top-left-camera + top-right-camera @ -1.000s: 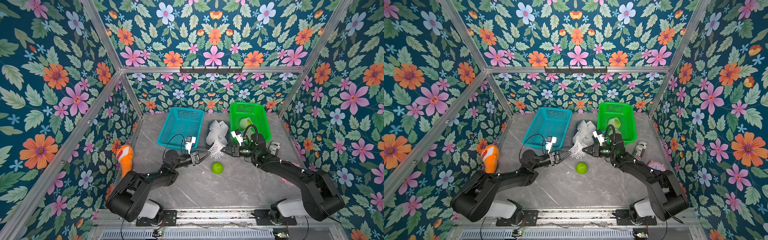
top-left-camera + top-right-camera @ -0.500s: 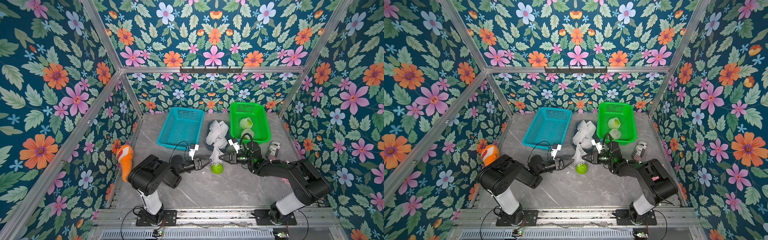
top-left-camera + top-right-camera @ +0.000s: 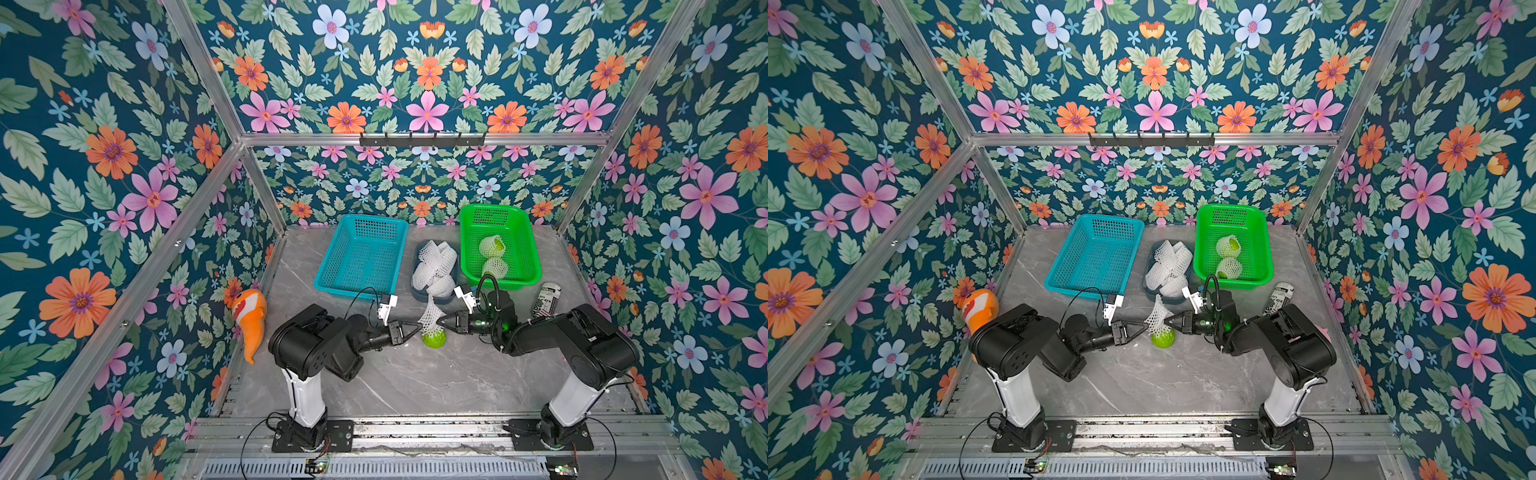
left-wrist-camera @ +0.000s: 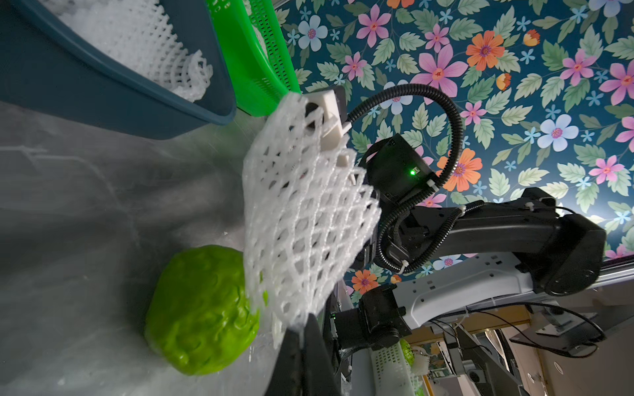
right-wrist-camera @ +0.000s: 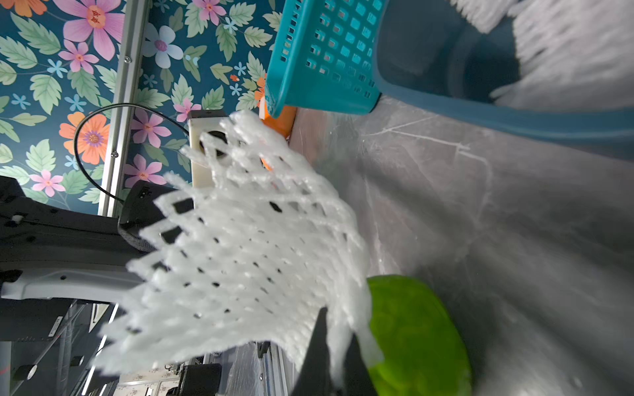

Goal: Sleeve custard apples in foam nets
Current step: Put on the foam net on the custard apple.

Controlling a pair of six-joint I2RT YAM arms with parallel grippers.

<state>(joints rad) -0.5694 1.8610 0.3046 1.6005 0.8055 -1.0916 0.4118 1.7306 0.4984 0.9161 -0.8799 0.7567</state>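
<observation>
One bare green custard apple (image 3: 434, 338) (image 3: 1163, 338) lies on the grey table between the two arms. Over its top stands a white foam net (image 3: 429, 315) (image 3: 1157, 315), its lower rim stretched between my grippers. My left gripper (image 3: 417, 326) (image 4: 302, 331) is shut on one side of that rim. My right gripper (image 3: 441, 322) (image 5: 338, 337) is shut on the opposite side. In the wrist views the net (image 4: 302, 219) (image 5: 247, 260) hangs right beside the fruit (image 4: 202, 308) (image 5: 415, 336), touching its upper edge. Two netted custard apples (image 3: 492, 246) (image 3: 494, 267) lie in the green basket (image 3: 503, 284).
A dark blue tray (image 4: 113, 113) with several loose foam nets (image 3: 434, 266) stands between the teal basket (image 3: 353, 291) and the green basket. An orange clownfish toy (image 3: 249, 316) lies by the left wall. A can (image 3: 548, 299) lies at the right.
Both grippers came down and towards the front with the net, from above and behind the custard apple to its top. The arms' elbows folded back and up.
</observation>
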